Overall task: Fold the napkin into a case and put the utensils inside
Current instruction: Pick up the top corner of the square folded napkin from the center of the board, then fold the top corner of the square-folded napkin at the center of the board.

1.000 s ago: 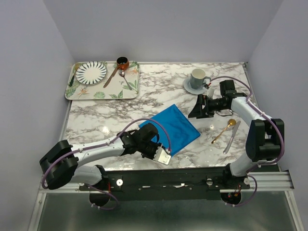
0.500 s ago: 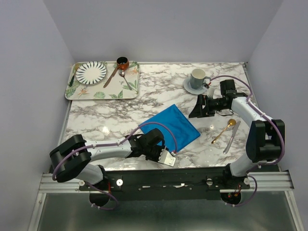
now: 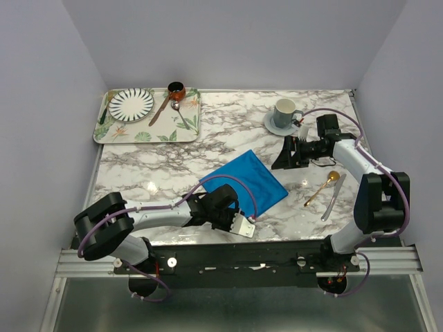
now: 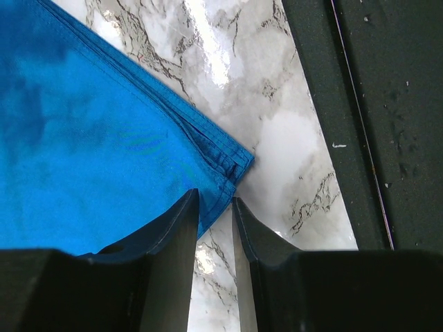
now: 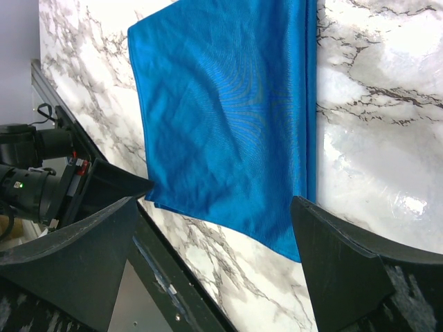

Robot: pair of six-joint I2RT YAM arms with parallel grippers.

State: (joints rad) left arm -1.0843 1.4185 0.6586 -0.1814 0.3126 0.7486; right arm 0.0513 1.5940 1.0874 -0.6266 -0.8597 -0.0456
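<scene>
Marble desk (image 3: 138, 173): we watch the left fingers (image 4: 173, 235) drop back to the near corner of the napkin (image 3: 249, 181) mid-desk, narrowly parted, nothing pinched. A fold grab looks next. The right fingers (image 5: 332, 249) hang wide, far right.

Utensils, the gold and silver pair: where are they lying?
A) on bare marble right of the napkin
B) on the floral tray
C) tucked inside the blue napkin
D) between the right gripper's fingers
A: the gold spoon and the silver utensil lie on the table, right of the napkin and apart from it.
</scene>
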